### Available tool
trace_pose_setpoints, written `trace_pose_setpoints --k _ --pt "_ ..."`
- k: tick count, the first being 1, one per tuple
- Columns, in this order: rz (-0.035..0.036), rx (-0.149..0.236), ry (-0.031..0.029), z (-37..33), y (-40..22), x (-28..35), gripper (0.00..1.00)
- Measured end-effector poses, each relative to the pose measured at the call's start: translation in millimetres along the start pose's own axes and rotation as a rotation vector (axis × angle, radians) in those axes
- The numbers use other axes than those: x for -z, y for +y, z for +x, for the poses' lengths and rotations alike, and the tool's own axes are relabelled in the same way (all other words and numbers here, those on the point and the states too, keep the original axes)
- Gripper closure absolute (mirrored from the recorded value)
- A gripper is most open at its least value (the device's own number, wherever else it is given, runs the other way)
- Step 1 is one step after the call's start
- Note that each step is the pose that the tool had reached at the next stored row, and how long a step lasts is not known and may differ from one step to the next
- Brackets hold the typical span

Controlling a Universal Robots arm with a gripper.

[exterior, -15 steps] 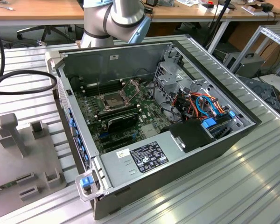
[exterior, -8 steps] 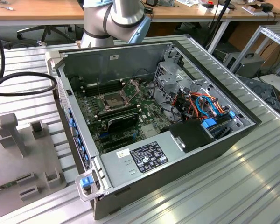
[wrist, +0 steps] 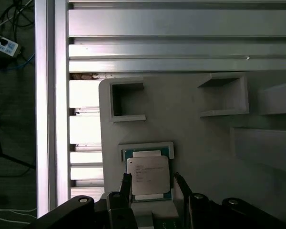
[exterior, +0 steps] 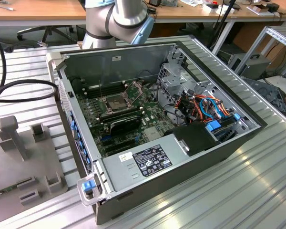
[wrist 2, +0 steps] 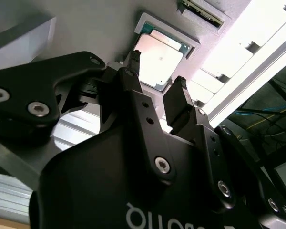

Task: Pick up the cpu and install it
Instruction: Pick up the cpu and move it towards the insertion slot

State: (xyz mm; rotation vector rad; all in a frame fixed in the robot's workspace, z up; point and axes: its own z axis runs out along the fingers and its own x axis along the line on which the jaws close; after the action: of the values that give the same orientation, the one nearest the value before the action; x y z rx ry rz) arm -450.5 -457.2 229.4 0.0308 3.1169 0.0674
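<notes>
The gripper [wrist: 153, 185] sits low over the cpu [wrist: 149, 174] in the first wrist view. Its jaws are spread w/ one black finger [wrist: 126, 183] over each side of the chip, so nothing is pinched yet. The pads don't touch the chip's sides. The gap is a bit narrower than the chip, so the fingers must open more to close on two opposite edges and stay off the metal lid. The cpu lies flat, silver top up, in a shallow framed nest [wrist: 148, 146] on the grey fixture plate [wrist: 205, 133]. It is close to one edge of the plate and a short way in from a corner, w/ an empty square pocket [wrist: 127, 101] btwn it and that corner. The nest presumably fixes the chip's pos. and orientation so it can be gripped squarely. The plate rests on the ribbed aluminium table [wrist: 181, 28]. In the exterior view the arm [exterior: 119, 16] stands at the table's far edge, behind the open pc case [exterior: 205, 157]. The case lies lid-off on the same table, giving top access to the motherboard [exterior: 148, 121]. Its socket [exterior: 115, 102] looks dark and unfilled, so I judge the install not yet done.
</notes>
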Motion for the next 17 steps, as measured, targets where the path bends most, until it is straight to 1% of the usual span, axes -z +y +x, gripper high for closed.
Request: trace_pose_setpoints --k 1,17 --pt "0.0000 0.000 0.0001 0.3 -0.1 -2.3 0.52" --pt "0.0001 0.000 0.0000 0.7 -0.3 -6.9 0.52"
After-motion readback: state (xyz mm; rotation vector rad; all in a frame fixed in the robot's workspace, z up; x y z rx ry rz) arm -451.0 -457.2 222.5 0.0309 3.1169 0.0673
